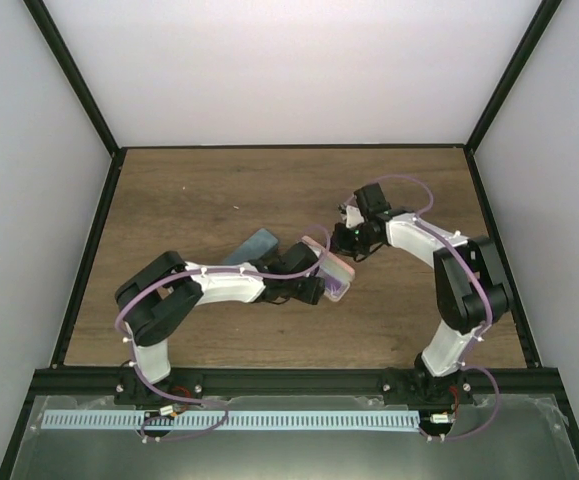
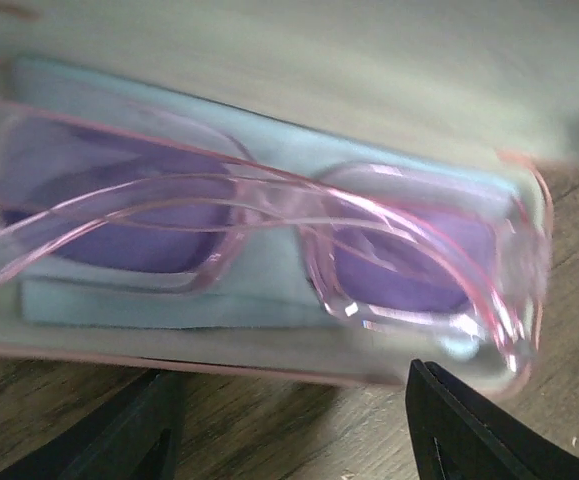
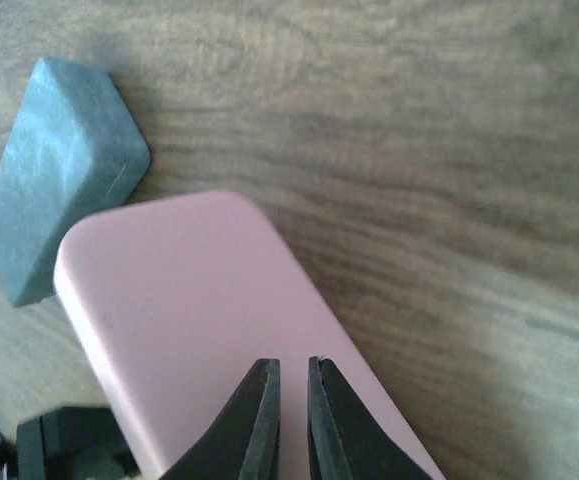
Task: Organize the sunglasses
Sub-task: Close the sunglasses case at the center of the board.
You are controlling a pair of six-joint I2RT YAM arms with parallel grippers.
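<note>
At the near edge of the table (image 1: 189,190) stood the two arm bases, one arm reaching in from each side towards the middle. The left gripper (image 2: 289,395) came first: its two black fingers (image 2: 469,430) stood wide apart with nothing between them, poised just short of the near rim of the one pink case (image 1: 336,272).

That case lay open. Inside it was one pair of sunglasses (image 2: 249,190), the pinkish-purple pair with a clear pink frame, two violet lenses and thin arms folded across behind them. It was the only pair that showed in any view. It rested on a single pale blue cloth (image 2: 269,270) that lined the bottom of the case.

On the far side of the case was the right gripper (image 3: 291,375). Its two fingers were drawn almost together, only a thin slit left between them, and they clasped nothing that could be seen. The tips lay over the smooth pink outer face of the lid; whether they touched it could not be told from the wrist view.

Farther back and to the left lay one blue-grey case (image 3: 59,175), closed, set at an angle, with one corner just beside the pink lid. That made two cases in all. Beyond them ran the brown wood of the table to the far wall.
</note>
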